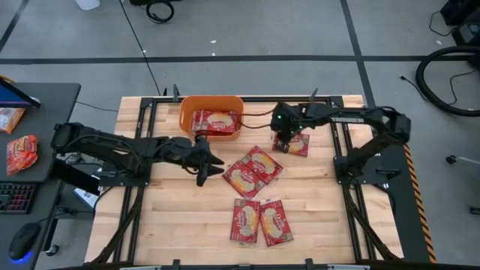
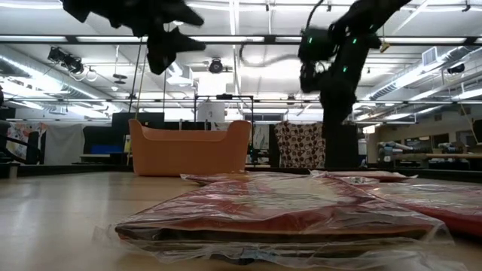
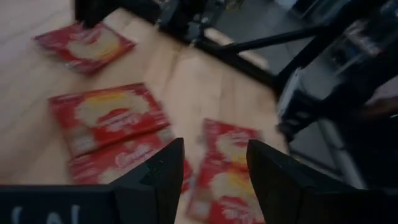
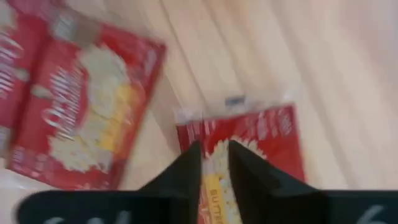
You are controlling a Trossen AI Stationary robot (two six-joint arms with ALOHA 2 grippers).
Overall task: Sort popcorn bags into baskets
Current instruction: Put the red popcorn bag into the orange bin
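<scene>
The orange basket stands at the table's far edge with red popcorn bags inside it. Two overlapping bags lie flat at the table's middle, and two more lie nearer the front. Another bag lies flat right of the basket. My right gripper points steeply down above that bag, its fingers a narrow gap apart with nothing between them. My left gripper hovers open just left of the middle bags, holding nothing.
Black frame rails run along the table's left and right sides under the arms. A side desk on the left carries snack packets, a keyboard and a mouse. Bare wood shows at the table's near left.
</scene>
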